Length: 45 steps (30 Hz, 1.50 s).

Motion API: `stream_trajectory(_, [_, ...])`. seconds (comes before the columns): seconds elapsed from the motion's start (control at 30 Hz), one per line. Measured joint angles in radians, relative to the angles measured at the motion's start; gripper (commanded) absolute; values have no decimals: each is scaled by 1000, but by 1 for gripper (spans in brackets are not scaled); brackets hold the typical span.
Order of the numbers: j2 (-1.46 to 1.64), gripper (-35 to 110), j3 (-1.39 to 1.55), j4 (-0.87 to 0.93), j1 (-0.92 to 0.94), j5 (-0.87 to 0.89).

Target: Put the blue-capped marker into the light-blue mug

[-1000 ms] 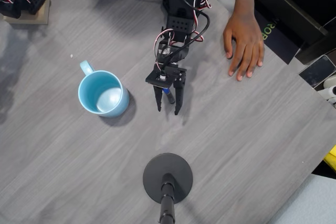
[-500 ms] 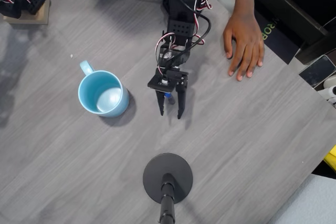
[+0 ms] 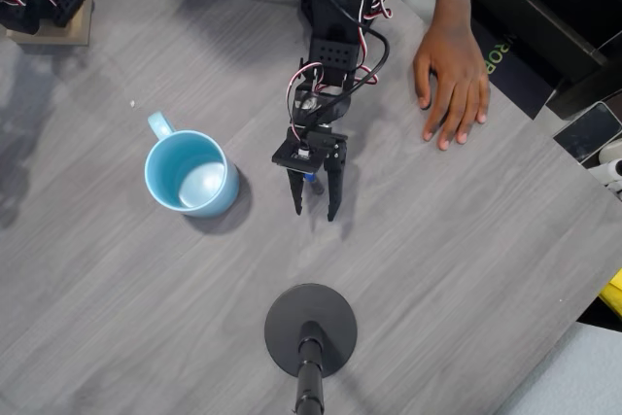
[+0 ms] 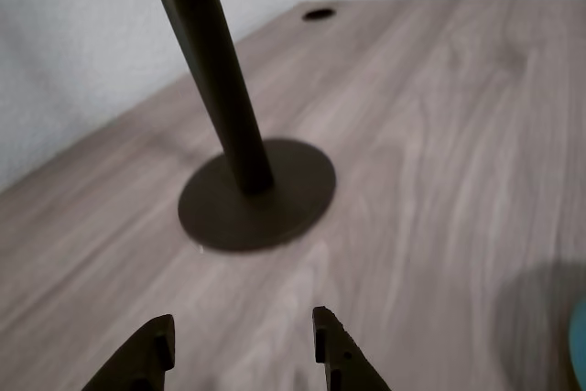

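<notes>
in the overhead view the arm point(image 3: 335, 41) reaches down the picture from the top edge of the grey wood-grain table point(image 3: 466, 269), its wires looping over the wrist, and the gripper point(image 3: 315, 211) points down the picture toward the black round stand point(image 3: 311, 329). the 2 black fingers point(image 3: 295, 196) are spread apart with a gap between them. a small patch of blue, the cap of the marker point(image 3: 309, 178), shows just under the gripper's base between the finger roots; the dark barrel shows just below it, but whether the fingers touch or grip it cannot be told. the mug point(image 3: 191, 173) stands upright to the left of the gripper, near but apart from it, its handle pointing up-left, and its pale inside holds nothing that can be seen. a person's hand point(image 3: 451, 80) lies flat on the table to the right of the arm, palm down. in the wrist view the 2 fingertips point(image 4: 331, 345) sit at the bottom edge, spread, with bare table between them. the stand's round base point(image 4: 258, 194) and its dark pole rise ahead of them, and a sliver of the mug's blue rim point(image 4: 579, 336) shows at the right edge beside its shadow.
</notes>
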Motion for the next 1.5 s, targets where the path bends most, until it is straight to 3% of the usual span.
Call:
stream_trajectory(0.43, [52,24,61,0,-5,0])
stream_trajectory(1.5, [-9,24,-121,18,-14,0])
